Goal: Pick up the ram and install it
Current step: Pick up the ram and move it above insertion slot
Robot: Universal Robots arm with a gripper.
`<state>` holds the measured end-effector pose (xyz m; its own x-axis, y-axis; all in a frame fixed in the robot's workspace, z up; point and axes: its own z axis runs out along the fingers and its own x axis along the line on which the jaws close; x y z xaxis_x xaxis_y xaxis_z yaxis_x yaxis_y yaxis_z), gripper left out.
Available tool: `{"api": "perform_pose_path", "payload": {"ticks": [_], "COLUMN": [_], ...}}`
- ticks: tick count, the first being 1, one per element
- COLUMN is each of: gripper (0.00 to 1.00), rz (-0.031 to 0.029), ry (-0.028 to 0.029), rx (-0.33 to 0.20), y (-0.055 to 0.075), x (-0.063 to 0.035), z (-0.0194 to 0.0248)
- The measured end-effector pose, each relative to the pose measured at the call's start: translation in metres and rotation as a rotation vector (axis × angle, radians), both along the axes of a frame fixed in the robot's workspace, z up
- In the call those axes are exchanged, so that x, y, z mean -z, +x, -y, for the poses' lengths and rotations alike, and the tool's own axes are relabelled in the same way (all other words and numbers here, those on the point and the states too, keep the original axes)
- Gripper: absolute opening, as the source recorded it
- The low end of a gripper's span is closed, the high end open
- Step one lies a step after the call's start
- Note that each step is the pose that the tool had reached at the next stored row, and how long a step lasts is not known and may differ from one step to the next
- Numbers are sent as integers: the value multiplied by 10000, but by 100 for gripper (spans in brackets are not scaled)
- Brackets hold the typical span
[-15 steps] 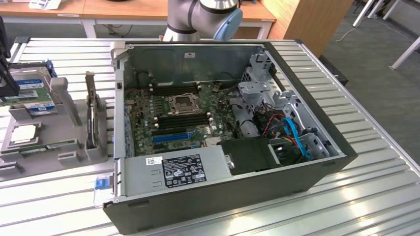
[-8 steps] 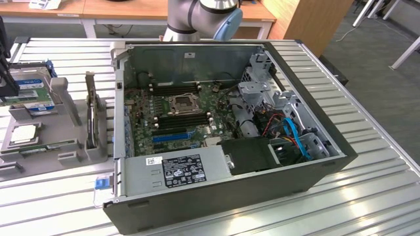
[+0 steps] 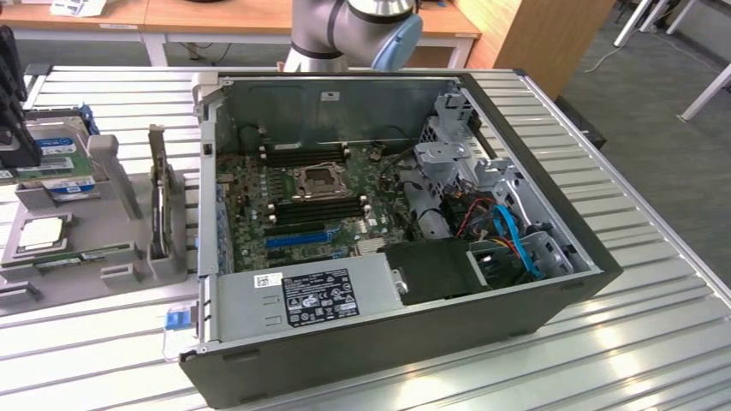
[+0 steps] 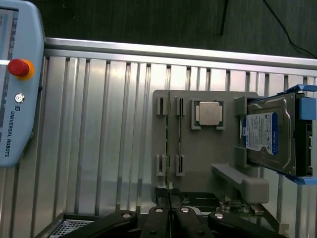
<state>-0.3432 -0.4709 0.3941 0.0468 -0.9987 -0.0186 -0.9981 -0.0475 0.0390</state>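
Note:
The ram (image 4: 168, 139) is a thin green stick held in my gripper above a grey fixture (image 4: 198, 168). In the exterior view the ram (image 3: 74, 256) is above the far end of that fixture (image 3: 115, 201), to the left of the open computer case (image 3: 549, 282). My gripper (image 4: 170, 203) hangs above the fixture, with the ram in its grip. Its black fingers (image 4: 159, 220) are closed, with the ram between them. The arm's base (image 3: 342, 30) appears in the exterior view, behind the case, and my gripper at the far left edge.
On the fixture sit a processor (image 4: 209, 114) and a hard drive (image 4: 270, 134) in a blue carrier. A teach pendant (image 4: 15, 84) lies on the slatted table (image 4: 99, 124). Inside the case, the motherboard (image 3: 342, 214) has long black slots (image 3: 311, 205) and a blue slot (image 3: 300, 240); a power supply (image 3: 308, 295) sits at the front.

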Motion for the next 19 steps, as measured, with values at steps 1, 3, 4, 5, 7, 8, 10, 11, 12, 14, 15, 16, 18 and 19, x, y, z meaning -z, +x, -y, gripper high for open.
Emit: {"api": "perform_pose_path", "payload": {"ticks": [1, 3, 4, 5, 7, 8, 10, 11, 12, 14, 15, 16, 18, 19], "gripper": [11, 11, 11, 11, 11, 11, 11, 11, 11, 11, 11, 11, 11, 11], "rz": [-2, -10, -15, -22, -36, -45, -64, -75, -86, -108, -119, -131, -154, -167], "ry": [-1, -1, 0, -1, 0, 0, 0, -1, -1, 0, -1, -1, 0, 0], "rx": [0, 0, 1, 0, 0, 0, 0, -1, -1, 0, 1, 0, 0, 0], "y": [15, 47, 64, 81, 117, 136, 175, 197, 217, 254, 272, 291, 328, 347], "x": [0, -1, -1, -2, -3, -4, -6, -8, -9, -11, -12, -13, -14, -15], "z": [0, 0, 0, 0, 0, 0, 0, 0, 0, 0, 0, 0, 0, 0]}}
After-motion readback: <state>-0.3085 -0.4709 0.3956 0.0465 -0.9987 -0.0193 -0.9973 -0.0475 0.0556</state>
